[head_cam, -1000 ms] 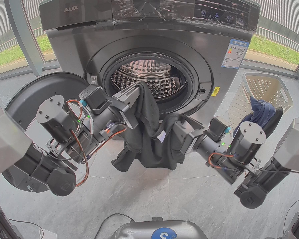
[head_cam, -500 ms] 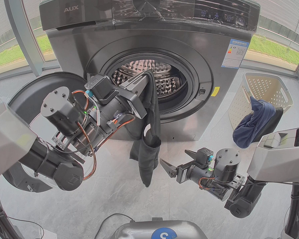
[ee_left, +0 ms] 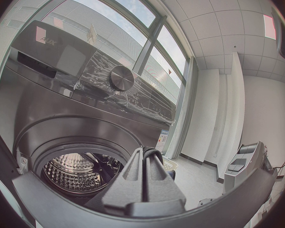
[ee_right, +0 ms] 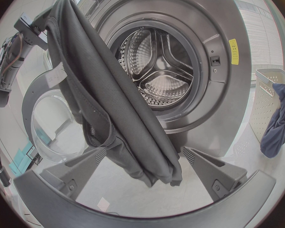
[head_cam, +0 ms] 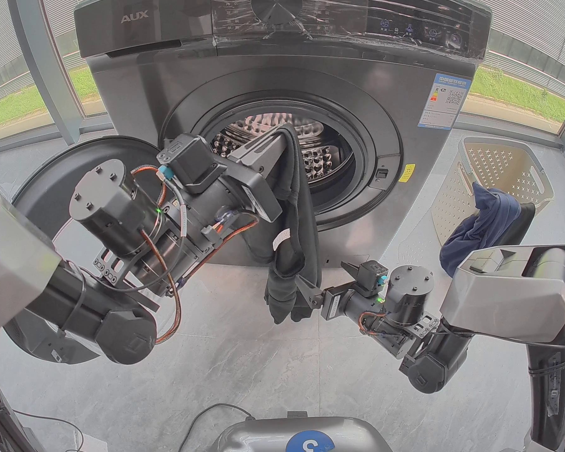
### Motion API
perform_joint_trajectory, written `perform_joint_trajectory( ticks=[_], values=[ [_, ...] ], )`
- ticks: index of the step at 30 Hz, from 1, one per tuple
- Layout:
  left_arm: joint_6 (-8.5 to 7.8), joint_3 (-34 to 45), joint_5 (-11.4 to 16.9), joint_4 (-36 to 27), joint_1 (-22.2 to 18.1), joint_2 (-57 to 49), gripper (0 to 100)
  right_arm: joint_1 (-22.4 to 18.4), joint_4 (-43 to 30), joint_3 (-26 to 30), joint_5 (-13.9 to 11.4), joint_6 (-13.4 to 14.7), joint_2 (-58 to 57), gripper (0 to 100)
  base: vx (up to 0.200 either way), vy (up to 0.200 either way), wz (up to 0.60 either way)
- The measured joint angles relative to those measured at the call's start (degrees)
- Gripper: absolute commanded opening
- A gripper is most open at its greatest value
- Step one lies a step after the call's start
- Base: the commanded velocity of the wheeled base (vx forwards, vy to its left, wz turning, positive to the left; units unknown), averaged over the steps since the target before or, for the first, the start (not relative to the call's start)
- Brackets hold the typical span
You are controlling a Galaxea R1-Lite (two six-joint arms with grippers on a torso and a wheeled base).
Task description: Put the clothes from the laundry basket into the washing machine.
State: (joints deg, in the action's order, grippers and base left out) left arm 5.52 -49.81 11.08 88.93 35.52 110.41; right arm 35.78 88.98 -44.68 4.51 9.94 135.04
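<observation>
One dark garment (head_cam: 293,215) hangs from the left hand (head_cam: 273,147), whose fingers are pressed tight on a fold at its top. That hand sits in front of the washer (head_cam: 383,95), at about 10 o'clock on the round opening. From there the garment drops straight down across the left part of the opening and past the lower rim. It ends bunched above the floor (head_cam: 245,359), with a white tag showing partway down.

The right hand (head_cam: 306,288) is low, at 6 o'clock from the opening. Its fingers are spread wide and grip nothing. In the right wrist view the garment's (ee_right: 117,105) lower end hangs between the two fingers (ee_right: 85,165); whether either one touches the cloth cannot be told.

Behind the garment the steel drum (head_cam: 323,158) shows, its right part unblocked. The door (head_cam: 63,171) is swung fully open at 9 o'clock, behind the left arm.

At 3 o'clock from the opening, just beside the washer, stands the pale perforated basket (head_cam: 508,164). A blue cloth (head_cam: 483,227) is draped over its near rim, with a black cloth (head_cam: 522,224) next to it. The right arm's elbow is in front of the basket's lower part.
</observation>
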Motion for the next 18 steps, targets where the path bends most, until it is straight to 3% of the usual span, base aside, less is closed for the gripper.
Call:
perform_joint_trajectory(
  ticks=[18],
  values=[
    [-0.22,3.6,0.1,0.0,4.8,-3.8,0,-3.0,0.0,-15.5,0.1,-0.4,6.9,100,0.000,0.000,0.00]
  ],
)
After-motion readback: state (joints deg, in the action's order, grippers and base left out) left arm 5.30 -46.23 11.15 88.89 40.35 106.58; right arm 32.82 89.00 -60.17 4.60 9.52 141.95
